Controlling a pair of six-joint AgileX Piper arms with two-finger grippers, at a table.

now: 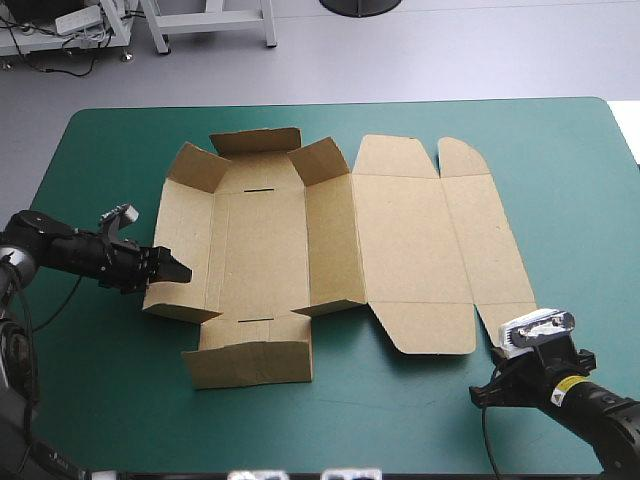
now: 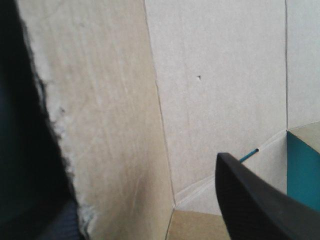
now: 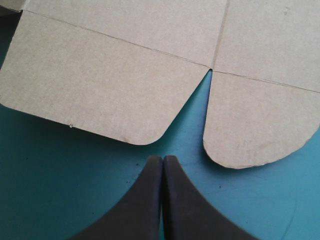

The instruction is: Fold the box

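My left gripper (image 1: 172,268) has its black fingers spread either side of the raised left wall (image 1: 186,235) of the brown box (image 1: 262,240). The box lies mid-table, its lid (image 1: 410,240) flat toward the right. My right gripper (image 3: 162,159), fingers pressed together, hovers over the teal-green cover (image 1: 400,420) just short of the lid's near flaps, so I judge the left arm better placed.

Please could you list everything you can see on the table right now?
box: one, brown, mid-table; walls raised on its left half, lid flat to the right.
cover: one, teal-green, over the whole table.
left gripper: one, black, open, at the box's left wall, which stands between its fingers.
right gripper: one, black, shut, over the cover just short of the lid's near right corner.
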